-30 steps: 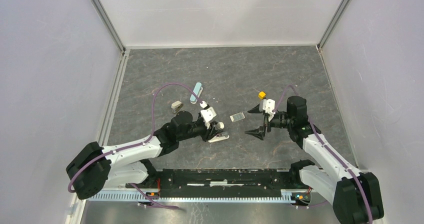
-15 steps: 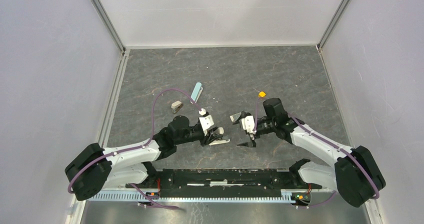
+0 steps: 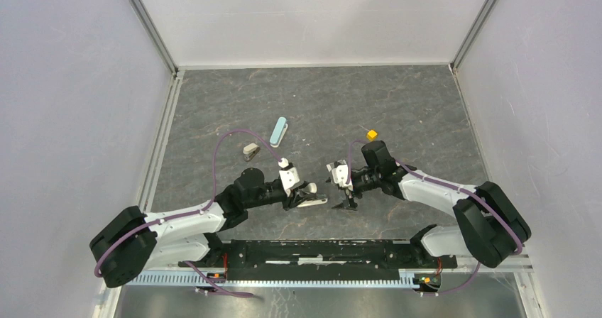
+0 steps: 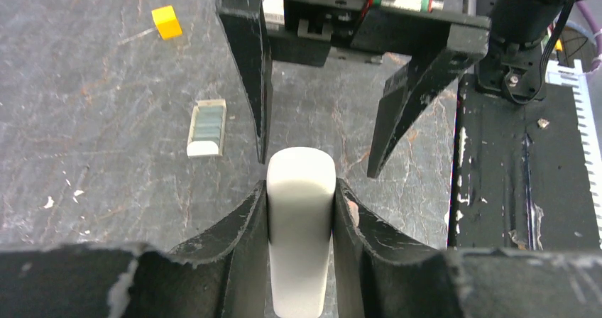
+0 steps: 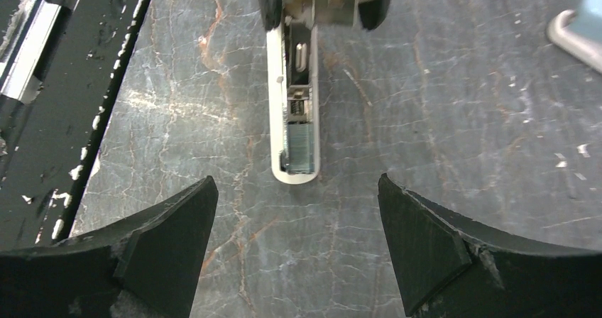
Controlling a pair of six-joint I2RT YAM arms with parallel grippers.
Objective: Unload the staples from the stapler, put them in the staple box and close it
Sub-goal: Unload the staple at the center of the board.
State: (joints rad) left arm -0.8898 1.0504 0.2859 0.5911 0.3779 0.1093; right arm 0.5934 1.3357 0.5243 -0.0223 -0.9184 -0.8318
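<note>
My left gripper is shut on a white stapler; in the left wrist view its body sits clamped between both fingers, pointing away. The right wrist view shows the stapler opened, its channel facing up. The staples, a short silvery-grey strip, lie at the rounded end of that channel. My right gripper faces the stapler's tip from the right, open and holding nothing. Its two fingertips stand on either side of the tip and apart from it, the right gripper just short of the channel's end.
A small clear box lies on the stone tabletop beside the right gripper. Farther back are a yellow cube, a teal oblong item and a small beige piece. A black rail runs along the near edge.
My right arm has swung left and lined its open jaws up in front of the stapler's tip. The left gripper shifted slightly nearer, still holding the stapler.
</note>
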